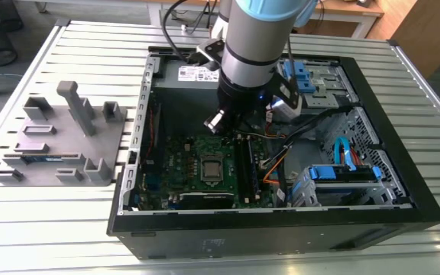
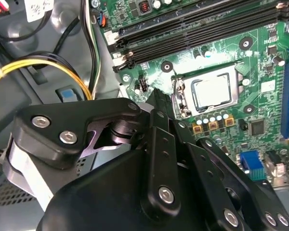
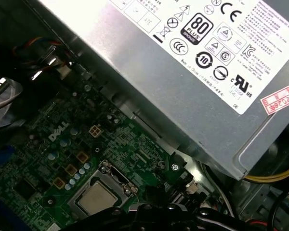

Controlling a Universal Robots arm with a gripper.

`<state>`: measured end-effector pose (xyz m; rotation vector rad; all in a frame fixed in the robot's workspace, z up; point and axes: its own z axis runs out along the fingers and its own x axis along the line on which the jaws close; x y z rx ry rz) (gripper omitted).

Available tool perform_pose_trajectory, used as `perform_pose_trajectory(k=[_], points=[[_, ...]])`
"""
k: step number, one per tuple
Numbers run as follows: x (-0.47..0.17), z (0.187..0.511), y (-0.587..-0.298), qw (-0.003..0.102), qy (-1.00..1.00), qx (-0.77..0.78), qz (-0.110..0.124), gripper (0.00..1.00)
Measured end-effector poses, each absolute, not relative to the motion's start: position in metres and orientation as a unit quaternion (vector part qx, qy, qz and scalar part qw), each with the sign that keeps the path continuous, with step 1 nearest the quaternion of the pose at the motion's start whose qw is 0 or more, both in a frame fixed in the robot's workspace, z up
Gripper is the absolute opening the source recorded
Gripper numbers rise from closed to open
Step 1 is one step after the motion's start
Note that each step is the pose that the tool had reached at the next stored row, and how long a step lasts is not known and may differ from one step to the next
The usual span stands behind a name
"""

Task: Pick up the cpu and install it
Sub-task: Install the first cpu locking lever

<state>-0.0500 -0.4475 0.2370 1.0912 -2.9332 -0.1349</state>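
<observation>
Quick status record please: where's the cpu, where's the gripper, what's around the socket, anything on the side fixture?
cpu: sitting flat in the motherboard socket, metal frame around it; seen in both wrist views
gripper: above the motherboard, beside the socket, not touching the cpu
gripper load: nothing visibly held
computer case: open, lying on the slatted table
power supply: grey box with white label, next to the motherboard
memory slots: black, near the socket
grey fixture: on the table at the exterior view's left, outside the case
</observation>
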Motion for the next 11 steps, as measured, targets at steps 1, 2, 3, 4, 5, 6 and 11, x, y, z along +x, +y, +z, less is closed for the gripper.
perform_pose_trajectory(k=[1, 2, 3, 4, 5, 6, 11], points=[[-0.05, 0.2367, -0.4475, 0.004, -0.938, 0.343, -0.043, 0.11], [-0.05, 0.2364, -0.4475, 0.004, -0.94, 0.339, -0.043, 0.11], [-0.05, 0.2362, -0.4476, 0.004, -0.941, 0.336, -0.042, 0.11], [-0.05, 0.2361, -0.4475, 0.004, -0.942, 0.333, -0.042, 0.11], [-0.05, 0.236, -0.4476, 0.005, -0.943, 0.33, -0.04, 0.11], [-0.05, 0.2359, -0.4477, 0.005, -0.944, 0.328, -0.039, 0.11], [-0.05, 0.2355, -0.4483, 0.008, -0.948, 0.318, -0.029, 0.11]])
